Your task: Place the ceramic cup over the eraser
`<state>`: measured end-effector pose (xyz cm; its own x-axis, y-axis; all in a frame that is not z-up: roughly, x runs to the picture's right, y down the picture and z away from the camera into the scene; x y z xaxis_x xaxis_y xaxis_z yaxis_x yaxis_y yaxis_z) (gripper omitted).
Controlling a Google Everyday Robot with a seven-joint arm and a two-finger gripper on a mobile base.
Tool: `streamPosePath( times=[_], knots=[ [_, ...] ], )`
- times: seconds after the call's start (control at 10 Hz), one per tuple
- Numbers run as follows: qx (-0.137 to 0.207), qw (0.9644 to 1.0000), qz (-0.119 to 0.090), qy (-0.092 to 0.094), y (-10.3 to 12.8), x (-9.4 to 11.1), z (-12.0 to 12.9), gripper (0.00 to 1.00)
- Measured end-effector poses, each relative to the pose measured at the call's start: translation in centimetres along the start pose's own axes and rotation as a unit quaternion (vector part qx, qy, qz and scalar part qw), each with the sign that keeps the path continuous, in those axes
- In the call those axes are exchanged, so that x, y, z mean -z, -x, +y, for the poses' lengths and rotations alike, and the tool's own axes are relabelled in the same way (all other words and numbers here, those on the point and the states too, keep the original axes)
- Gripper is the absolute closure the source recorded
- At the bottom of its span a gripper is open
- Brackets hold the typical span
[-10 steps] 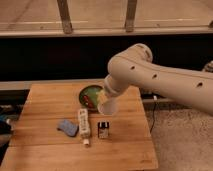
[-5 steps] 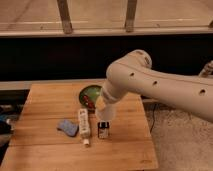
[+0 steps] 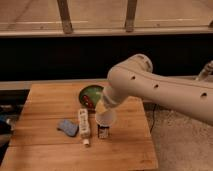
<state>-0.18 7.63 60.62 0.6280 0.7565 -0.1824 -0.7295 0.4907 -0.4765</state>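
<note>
The ceramic cup (image 3: 107, 119) is hanging in the grip of the gripper (image 3: 104, 107), whose fingers are clamped shut on the cup's upper part, and the cup is hovering right above the eraser (image 3: 104, 132), its lower edge looking almost on top of the little dark block. The eraser is sitting directly below the tool on the wooden table (image 3: 45, 150), slightly toward the front edge. The risk, as I'm reading it: if the cup is coming down a touch off-centre, its rim may be catching the eraser's edge and tipping or shoving it instead of covering it. The long white bar (image 3: 84, 123) is lying just beside the eraser, to the left of the tool, so a drift that way could be nudging it. The blue pad (image 3: 67, 127) is farther left, the green bowl (image 3: 90, 95) just behind the tool.
</note>
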Motion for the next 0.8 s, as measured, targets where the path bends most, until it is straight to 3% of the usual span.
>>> streamPosePath(
  times=[0.8],
  knots=[
    [0.003,0.9996,0.001,0.029,-0.7,-1.9,1.6,1.00]
  ],
)
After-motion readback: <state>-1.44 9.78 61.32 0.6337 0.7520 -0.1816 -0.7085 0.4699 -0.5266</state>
